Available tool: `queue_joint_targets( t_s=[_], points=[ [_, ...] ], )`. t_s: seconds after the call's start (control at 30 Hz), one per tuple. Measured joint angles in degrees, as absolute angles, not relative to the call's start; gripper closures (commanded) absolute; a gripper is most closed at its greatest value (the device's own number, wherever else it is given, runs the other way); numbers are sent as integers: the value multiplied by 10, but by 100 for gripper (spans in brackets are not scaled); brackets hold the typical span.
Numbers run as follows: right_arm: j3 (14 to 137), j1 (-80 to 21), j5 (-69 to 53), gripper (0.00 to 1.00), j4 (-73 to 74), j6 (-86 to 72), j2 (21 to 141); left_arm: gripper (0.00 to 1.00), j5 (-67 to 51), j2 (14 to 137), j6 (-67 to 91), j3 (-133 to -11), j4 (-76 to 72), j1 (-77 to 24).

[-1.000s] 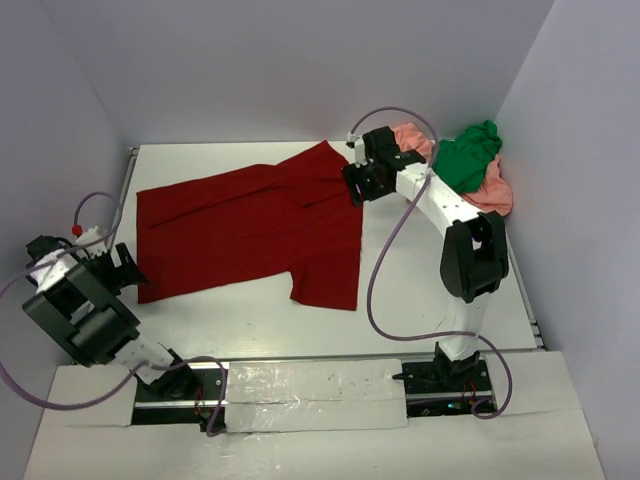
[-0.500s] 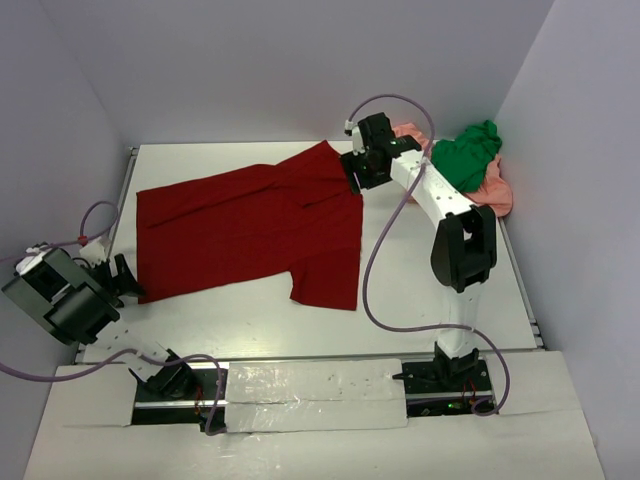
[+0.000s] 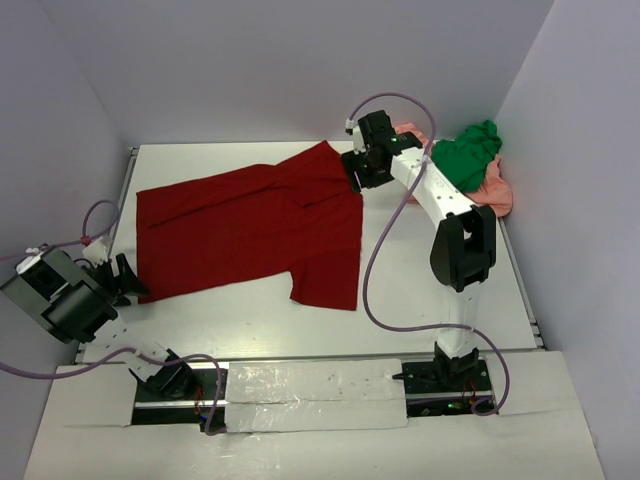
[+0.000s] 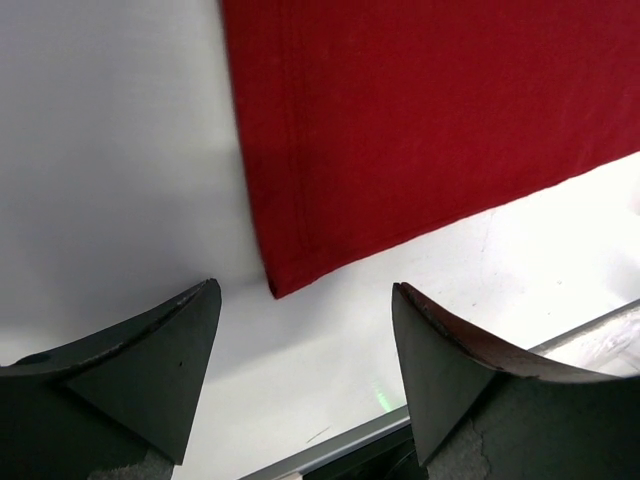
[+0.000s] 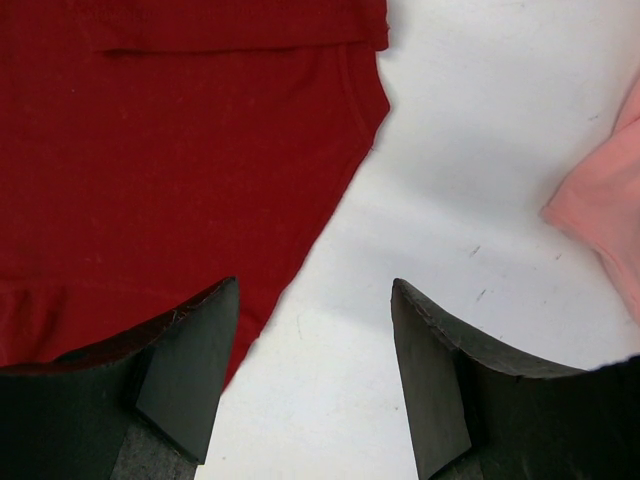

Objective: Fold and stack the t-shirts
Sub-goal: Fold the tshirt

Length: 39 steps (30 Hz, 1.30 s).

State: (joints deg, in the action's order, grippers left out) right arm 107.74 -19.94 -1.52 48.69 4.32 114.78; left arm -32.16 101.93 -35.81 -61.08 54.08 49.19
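Red shirt (image 3: pixel 250 225): spread flat over the left and middle of the white table (image 3: pixel 220 310). One part reaches toward the far wall and a flap points toward the near edge.
Red shirt, near-left corner: in the left wrist view the hemmed corner lies flat on the table just ahead of the gap between the fingers. Neither finger touches it.
Red shirt, far-right edge: in the right wrist view the cloth fills the upper left. Its edge runs down on a slant and passes under the left finger, and a folded band crosses the top.
Green shirt (image 3: pixel 467 155): crumpled in the far right corner, lying on the pink one.
Pink shirt (image 3: pixel 495 192): bunched under and beside the green shirt, close to the right wall. A bit of it shows at the right edge of the right wrist view, apart from the red cloth, with bare table between them.
Left gripper (image 4: pixel 305 290): low at the table's left side, aimed at the red shirt's near-left corner. Its jaws are spread wide and hold nothing.
Right gripper (image 5: pixel 315 283): stretched to the far side, over the red shirt's far-right edge, between that shirt and the pile. Its jaws are spread wide and hold nothing.
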Motion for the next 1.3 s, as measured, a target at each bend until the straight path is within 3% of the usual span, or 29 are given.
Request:
queue_joint_targets(
  t_s=[0.2, 0.57, 0.77, 0.9, 1.03, 1.3],
  points=[
    [1090, -199, -16, 31, 495, 43, 1148, 25, -335, 1022, -337, -601, 528, 475],
    [1091, -199, -20, 31, 498, 43, 1148, 42, -334, 1009, -317, -575, 493, 469],
    [1091, -199, -20, 31, 498, 43, 1148, 58, -324, 1005, -321, -565, 475, 473],
    [1091, -199, -22, 32, 498, 43, 1148, 78, -317, 1004, -325, -559, 462, 481],
    [1091, -197, -24, 32, 498, 43, 1148, 87, -313, 1004, -328, -556, 461, 487],
    [1082, -196, -42, 32, 541, 59, 1146, 95, -312, 1002, -334, -554, 465, 491]
  ],
)
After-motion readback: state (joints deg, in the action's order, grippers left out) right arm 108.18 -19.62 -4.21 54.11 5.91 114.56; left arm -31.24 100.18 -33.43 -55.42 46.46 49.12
